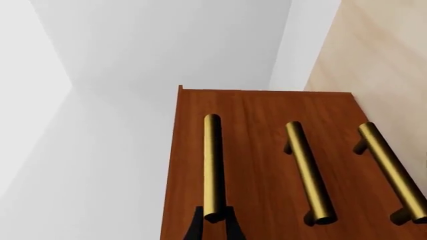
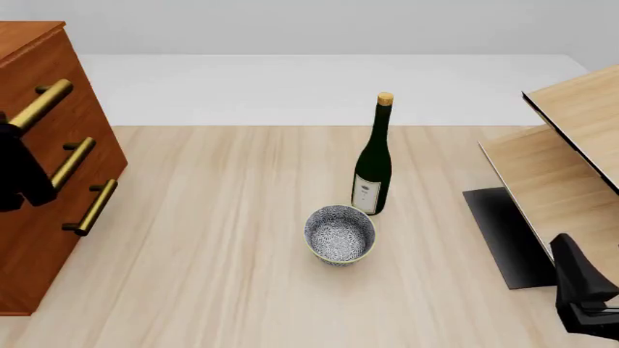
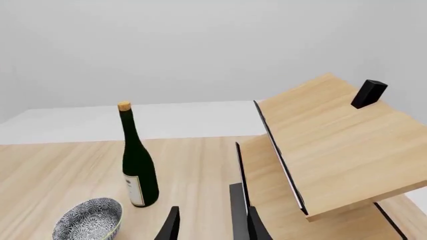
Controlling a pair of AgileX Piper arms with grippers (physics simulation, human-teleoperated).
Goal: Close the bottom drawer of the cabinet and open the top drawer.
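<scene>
The cabinet (image 2: pixel 29 40) stands at the table's far left, and all three drawer fronts look flush. The top drawer (image 2: pixel 56 65) carries a brass handle (image 1: pixel 212 165). My left gripper (image 1: pixel 213 226) has a dark finger tight on each side of that handle's near end. In the front view the left gripper (image 2: pixel 19 174) covers the same handle's lower end. The bottom drawer (image 2: pixel 43 243) has its handle (image 1: pixel 392 170) free. My right gripper (image 3: pixel 205 225) is open and holds nothing. It sits low at the front right (image 2: pixel 580 293), far from the cabinet.
A dark green wine bottle (image 2: pixel 373 163) stands mid-table with a patterned bowl (image 2: pixel 341 233) just in front of it. Tilted pale wood panels (image 2: pixel 570 145) on a dark base (image 2: pixel 503 232) fill the right side, close to the right arm.
</scene>
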